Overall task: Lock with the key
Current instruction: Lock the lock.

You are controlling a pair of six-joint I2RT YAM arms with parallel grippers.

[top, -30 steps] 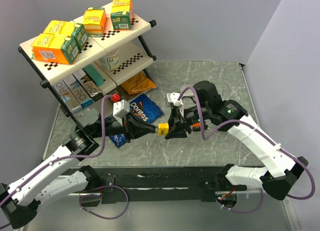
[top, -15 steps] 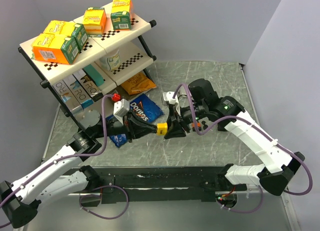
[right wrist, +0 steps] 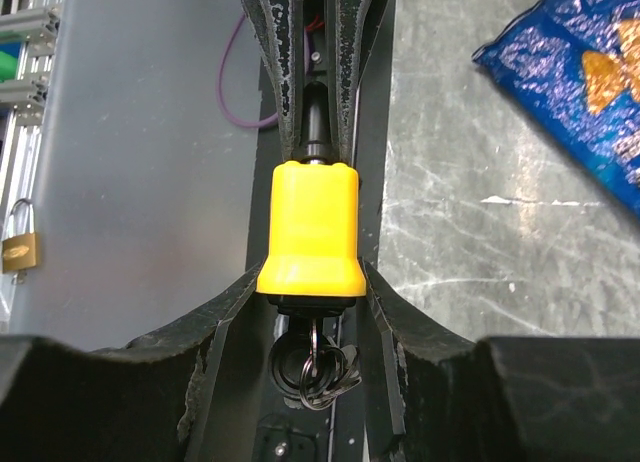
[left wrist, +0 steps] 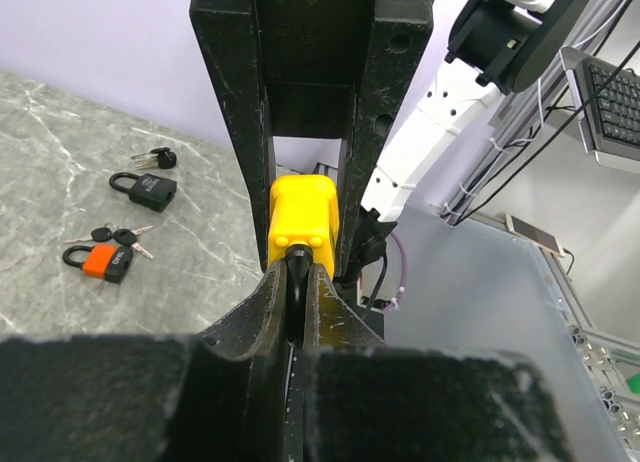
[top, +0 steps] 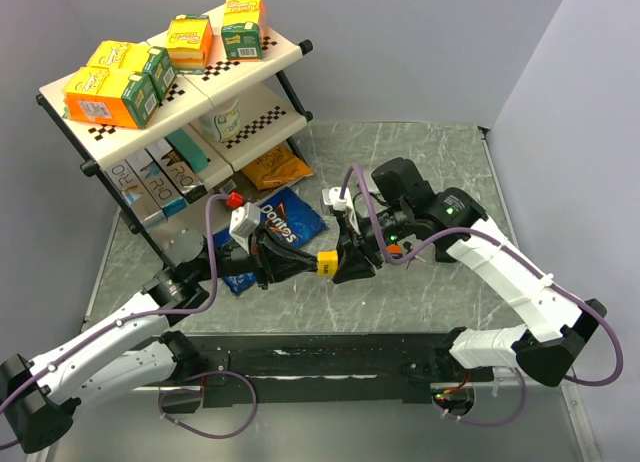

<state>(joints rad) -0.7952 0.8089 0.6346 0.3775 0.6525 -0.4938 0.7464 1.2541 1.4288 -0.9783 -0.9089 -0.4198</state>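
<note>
A yellow padlock [top: 325, 261] hangs in the air between both grippers, above the table's near middle. My left gripper [left wrist: 295, 282] is shut on its dark shackle [left wrist: 297, 267], with the yellow body [left wrist: 303, 217] just beyond the fingertips. My right gripper [right wrist: 310, 282] is shut on the base of the padlock body [right wrist: 310, 227] from the opposite side. The key [right wrist: 312, 367], a small dark bunch on a ring, hangs from the padlock's bottom between the right fingers. From above, the left gripper [top: 303, 265] and the right gripper [top: 347, 266] meet tip to tip.
A two-tier shelf [top: 262, 67] with cartons stands at the back left. A blue Doritos bag [top: 290, 220] lies just behind the grippers. A black padlock [left wrist: 150, 189] and an orange padlock [left wrist: 100, 262], each with keys, lie on the marble. A brass padlock [right wrist: 18, 244] sits off the table.
The right arm's wrist and forearm have swung a little to the left, and the left arm has shifted with it. The yellow padlock has barely moved. Both grips are unchanged.
</note>
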